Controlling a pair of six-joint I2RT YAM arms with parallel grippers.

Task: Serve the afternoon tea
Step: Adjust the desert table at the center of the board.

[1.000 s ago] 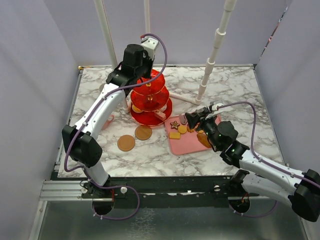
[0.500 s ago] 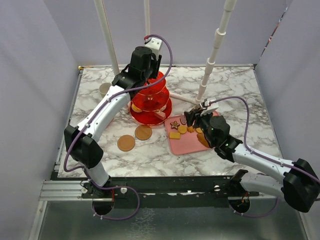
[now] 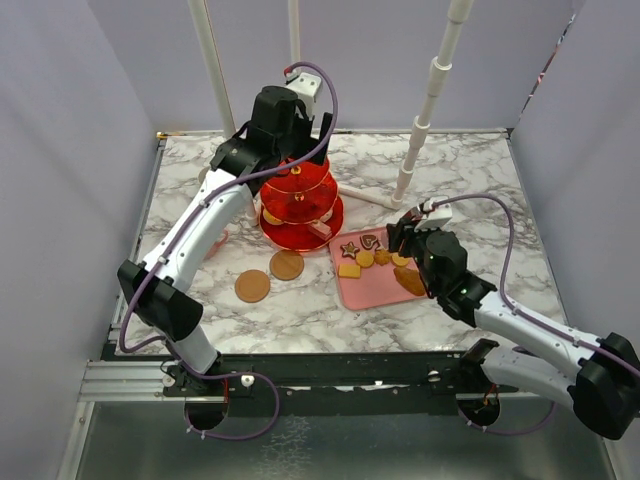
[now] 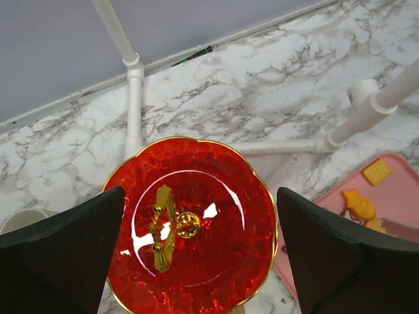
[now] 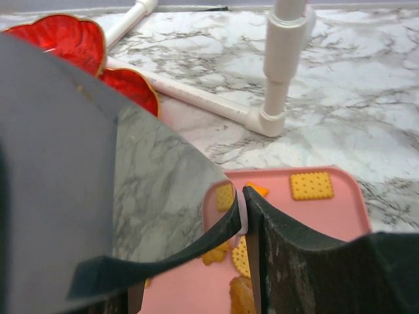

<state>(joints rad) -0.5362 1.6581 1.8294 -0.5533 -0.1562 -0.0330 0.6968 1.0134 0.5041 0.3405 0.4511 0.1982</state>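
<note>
The left gripper [image 4: 200, 252] hangs spread wide and empty straight over the translucent red three-tier stand [image 3: 298, 208], which sits left of centre towards the far edge of the marble table [image 3: 470, 170]. The stand's gold ring finial [image 4: 171, 226] lies with its long axis across the jaws' closing line, so its flat faces meet the fingers. The right gripper [image 5: 245, 210], over the pink rectangular tray [image 3: 375, 290], pinches a shiny metal utensil [image 5: 243, 212], likely tongs. The stand lies far-left of it, so the left arm is nearer.
</note>
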